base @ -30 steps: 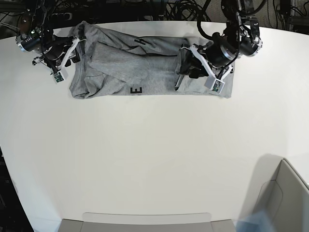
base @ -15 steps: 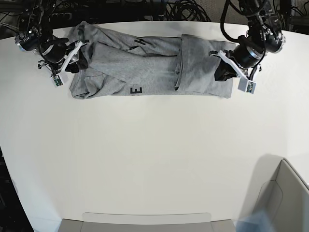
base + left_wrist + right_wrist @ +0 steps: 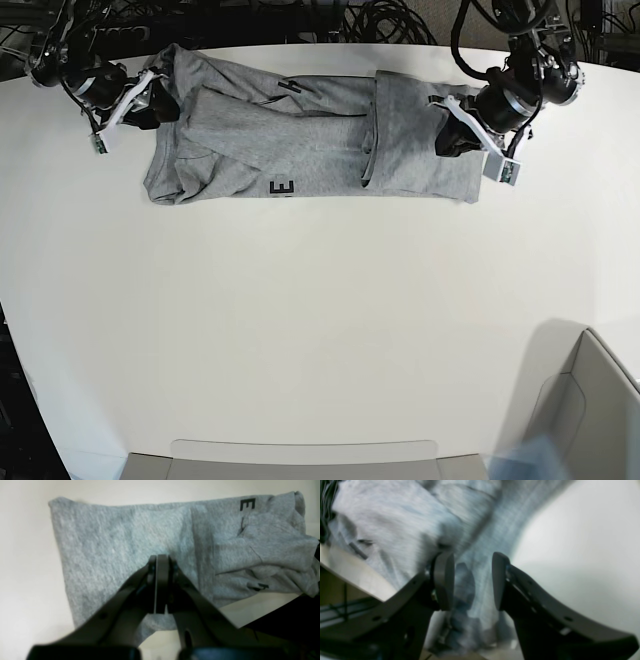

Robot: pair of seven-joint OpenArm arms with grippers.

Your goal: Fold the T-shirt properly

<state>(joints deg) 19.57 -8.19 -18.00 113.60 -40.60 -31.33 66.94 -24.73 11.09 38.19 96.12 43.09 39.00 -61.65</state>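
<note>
The T-shirt (image 3: pixel 310 135) lies as a long, loosely folded grey band along the far edge of the white desk (image 3: pixel 320 320), running almost from one arm to the other. A flap is turned over at the end nearer the left arm, and the other end is bunched in soft ridges.

Only a little writing can be read. A single black block capital "E" (image 3: pixel 284 187) shows at the near hem of the band in the base view, and the same letter appears in the left wrist view. A short black mark (image 3: pixel 291 87) near the far edge is too partial to read. No brand or label can be made out.

The left end effector (image 3: pixel 160 590) has its jaws pressed flat together above the smooth end of the cloth, with no fabric visible between them. The right end effector (image 3: pixel 472 580) has its jaws spread apart over the crumpled end of the shirt near the desk's edge; cloth shows in the gap, though motion blur hides whether they touch it.
</note>
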